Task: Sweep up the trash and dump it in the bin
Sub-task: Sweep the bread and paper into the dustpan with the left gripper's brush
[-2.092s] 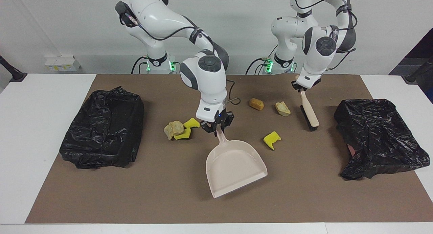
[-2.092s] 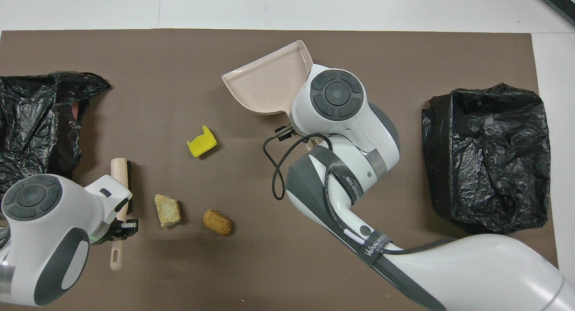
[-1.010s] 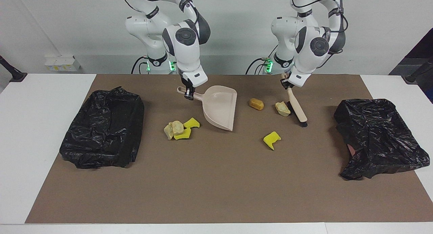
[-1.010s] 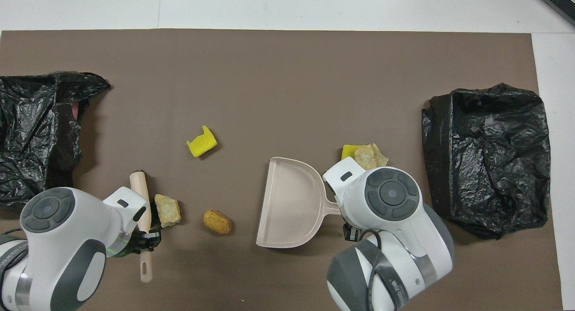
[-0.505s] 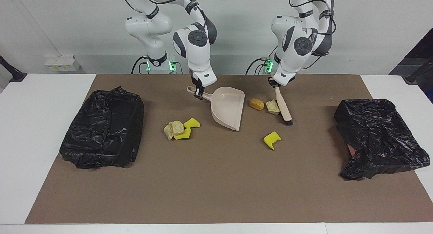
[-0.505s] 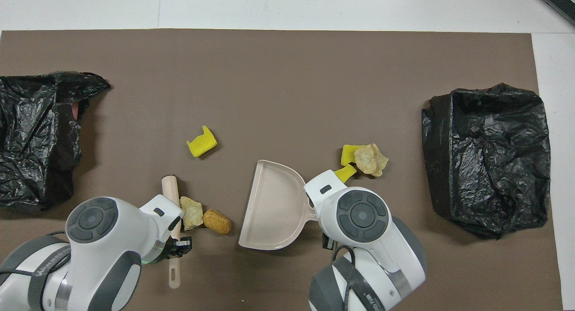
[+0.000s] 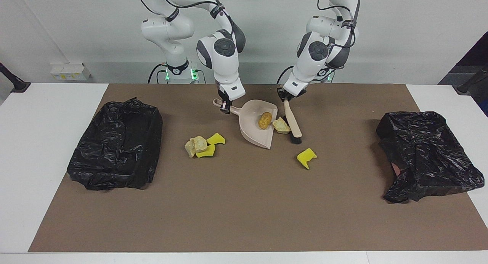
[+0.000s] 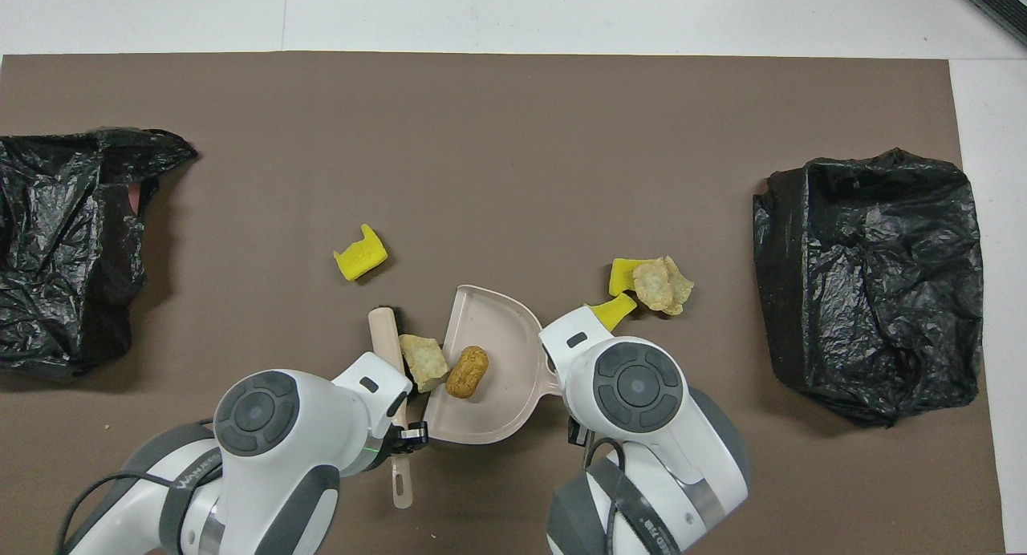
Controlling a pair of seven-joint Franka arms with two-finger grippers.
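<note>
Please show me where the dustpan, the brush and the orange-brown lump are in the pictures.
dustpan [image 7: 249, 128]: facing view, bare floor of the pan.
brush [image 7: 292, 123]: facing view, wooden back above the bristles.
orange-brown lump [image 8: 467, 371]: overhead view, middle of the lump, inside the pan.

Brightness: both views bright and evenly lit.
Light source: diffuse, from above; no lamp in view.
Shadows: short and soft, close under the dustpan [image 7: 254, 122] and the scraps; a faint one at 3 o'clock of the bin bag [image 8: 68, 242] in the overhead view.
Glare: small white glints on the crinkled bag [image 7: 427, 153]; sheen on the arm shells; the brown surface [image 7: 228, 210] is matt.
Sharpness: crisp across both views.
Distortion: the surface edges run straight.
</note>
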